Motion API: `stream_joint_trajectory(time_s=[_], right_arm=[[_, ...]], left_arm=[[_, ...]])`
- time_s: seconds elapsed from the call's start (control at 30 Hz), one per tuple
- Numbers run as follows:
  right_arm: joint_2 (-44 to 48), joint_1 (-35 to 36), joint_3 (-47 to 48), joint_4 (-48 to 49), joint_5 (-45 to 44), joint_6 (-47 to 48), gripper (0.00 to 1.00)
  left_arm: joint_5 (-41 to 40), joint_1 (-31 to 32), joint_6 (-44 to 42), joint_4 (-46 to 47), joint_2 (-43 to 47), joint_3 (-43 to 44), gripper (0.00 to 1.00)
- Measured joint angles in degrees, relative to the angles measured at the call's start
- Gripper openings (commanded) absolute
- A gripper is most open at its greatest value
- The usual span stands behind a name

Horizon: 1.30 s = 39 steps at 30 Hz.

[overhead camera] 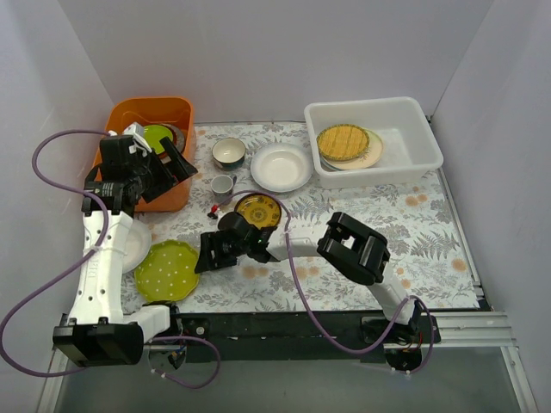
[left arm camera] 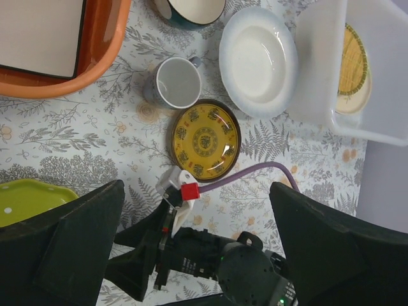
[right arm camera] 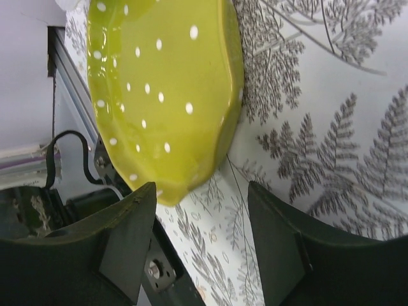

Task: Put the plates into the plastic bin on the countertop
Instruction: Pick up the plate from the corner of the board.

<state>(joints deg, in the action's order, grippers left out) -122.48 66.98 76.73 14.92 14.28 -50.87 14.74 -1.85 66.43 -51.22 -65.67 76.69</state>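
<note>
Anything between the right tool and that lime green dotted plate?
Nothing visible. The open right tool faces the rim of the lime green dotted round plate, with only bare leaf-printed cloth between.

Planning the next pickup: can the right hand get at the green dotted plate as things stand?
Probably yes. The right hand is open and pointed at the near edge of the green plate, with only cloth between them and nothing resting on the plate.
</note>
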Motion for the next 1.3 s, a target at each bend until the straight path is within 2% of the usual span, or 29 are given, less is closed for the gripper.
stream_joint_trajectory(time_s=[0.3,0.33,0.43,0.67,0.77,0.97,1.3], right_arm=[[-5.42,0.0,9.2,-5.79,-1.16,-0.44,0.48],[-5.62,0.0,9.79,-6.49,-1.42,-0.46,0.4],[-6.56,0.0,11.74,-9.4,-2.4,-0.2,0.26],[-8.94,-0.17,15.41,-12.39,-1.99,-1.09,0.06],[-8.63,-0.2,14.67,-11.82,-2.14,-0.92,0.02],[-4.13,-0.22,7.17,-9.27,-4.35,-0.81,0.01],[1.57,-1.09,1.99,-13.77,-7.96,1.7,0.01]], left_arm=[[1.84,0.02,0.0,-0.76,3.23,-0.15,0.98],[2.12,0.02,0.0,-0.74,3.37,-0.26,0.98],[2.84,0.02,0.02,-0.66,3.89,-1.03,0.98],[3.5,0.02,0.04,-0.68,4.02,-1.36,0.98],[3.76,0.02,0.04,-0.61,4.31,-2.14,0.98],[3.87,0.02,0.04,-0.37,5.68,-4.79,0.98],[4.22,0.02,0.0,0.11,6.88,-7.15,0.98]])
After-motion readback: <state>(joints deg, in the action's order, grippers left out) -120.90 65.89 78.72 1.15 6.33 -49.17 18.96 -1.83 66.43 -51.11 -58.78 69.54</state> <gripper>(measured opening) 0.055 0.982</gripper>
